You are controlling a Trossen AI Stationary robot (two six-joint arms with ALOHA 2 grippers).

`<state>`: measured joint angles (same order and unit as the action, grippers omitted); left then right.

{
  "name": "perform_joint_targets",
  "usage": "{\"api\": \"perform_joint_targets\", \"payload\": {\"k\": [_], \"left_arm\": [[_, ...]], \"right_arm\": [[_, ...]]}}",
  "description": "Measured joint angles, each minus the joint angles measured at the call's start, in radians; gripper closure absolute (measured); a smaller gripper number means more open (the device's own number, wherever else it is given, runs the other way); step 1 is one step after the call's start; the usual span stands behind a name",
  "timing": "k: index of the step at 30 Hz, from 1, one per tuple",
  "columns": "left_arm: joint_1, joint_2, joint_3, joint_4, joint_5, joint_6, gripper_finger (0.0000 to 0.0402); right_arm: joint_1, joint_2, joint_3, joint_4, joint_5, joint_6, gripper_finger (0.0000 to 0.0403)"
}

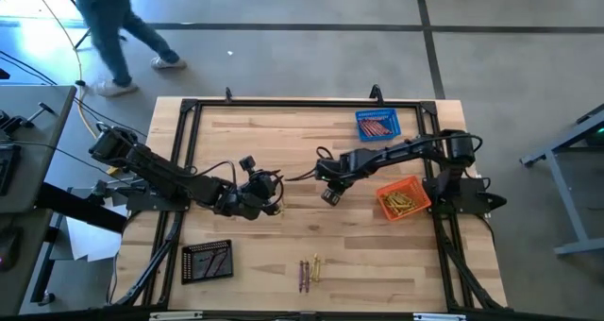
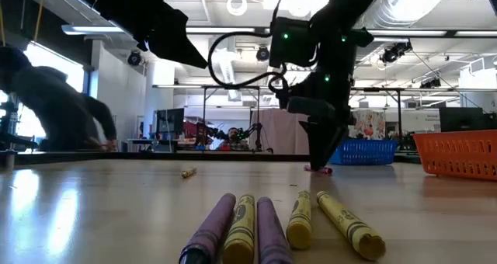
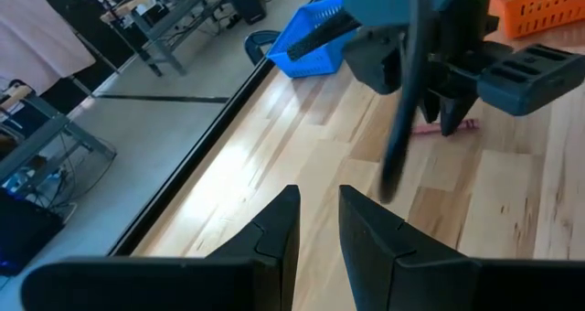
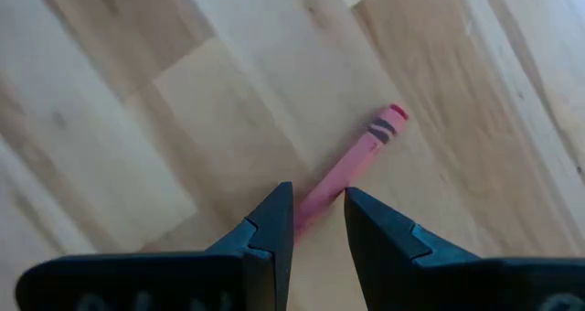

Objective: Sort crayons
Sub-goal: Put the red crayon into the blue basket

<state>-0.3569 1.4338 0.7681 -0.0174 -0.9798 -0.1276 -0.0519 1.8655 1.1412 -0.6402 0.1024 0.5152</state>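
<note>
Crayons: one red-pink crayon [image 4: 358, 162] lies flat on the bare wood just past table centre, directly under the right gripper [image 4: 318, 221]. In the right wrist view its near end sits in the gap between the two fingertips [image 4: 274, 215], and the shaft runs out ahead of them at a diagonal, wrapper band toward the far tip. So the long axis crosses the finger gap at a slant, not square to it; my read is that a small wrist roll would make the pinch cleaner. The jaws are parted narrowly, straddling the stick, nothing clamped yet. From above, the right arm reaches from its base at 3 o'clock toward centre, wrist pitched down; the low view shows the fingers nearly at the surface with the crayon tip [image 2: 320, 169] poking out beside them. The right arm is clearly the nearer one. The left gripper [image 3: 317, 221] hovers just left of centre, fingers slightly apart, empty, facing the right arm. Other crayons: a small loose group [image 1: 310, 268] at 6 o'clock near the front edge; one stray yellow piece [image 2: 188, 171] farther back. Blue basket [image 1: 377, 125] at 1 o'clock holds red ones, orange basket [image 1: 404, 199] at 3 o'clock holds yellow, black basket [image 1: 207, 261] at 7 o'clock. A person [image 1: 113, 28] walks past beyond the table.
</note>
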Motion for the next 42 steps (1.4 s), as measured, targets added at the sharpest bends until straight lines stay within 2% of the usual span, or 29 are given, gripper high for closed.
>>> {"api": "perform_joint_targets", "payload": {"k": [8,14,18,22,29,36,39,42], "left_arm": [[0.000,0.000,0.000,-0.002,0.000,0.000,0.0337],[0.000,0.000,0.000,-0.003,0.000,0.000,0.0337],[0.000,0.000,0.000,-0.006,0.000,0.000,0.0337],[0.000,0.000,0.000,-0.009,0.000,0.000,0.0337],[0.000,0.000,0.000,-0.016,-0.004,0.000,0.0337],[0.017,0.000,0.000,0.000,-0.055,-0.010,0.0337],[0.035,0.000,0.000,0.022,-0.059,-0.002,0.0337],[0.054,0.000,0.000,0.035,-0.054,-0.002,0.0337]], "right_arm": [[-0.045,-0.007,-0.056,0.075,-0.040,-0.033,0.0319],[-0.074,-0.011,-0.118,0.136,-0.105,-0.050,0.0389],[-0.078,-0.020,-0.121,0.134,-0.113,-0.048,0.0388],[-0.079,-0.067,-0.110,0.118,-0.129,-0.066,0.0396],[-0.046,-0.227,-0.095,0.096,-0.128,-0.069,0.0398],[-0.038,-0.385,-0.093,0.038,-0.012,-0.119,0.0398],[-0.099,-0.440,-0.093,0.010,0.056,-0.165,0.0395],[-0.211,-0.469,-0.093,-0.001,0.067,-0.243,0.0394]]}}
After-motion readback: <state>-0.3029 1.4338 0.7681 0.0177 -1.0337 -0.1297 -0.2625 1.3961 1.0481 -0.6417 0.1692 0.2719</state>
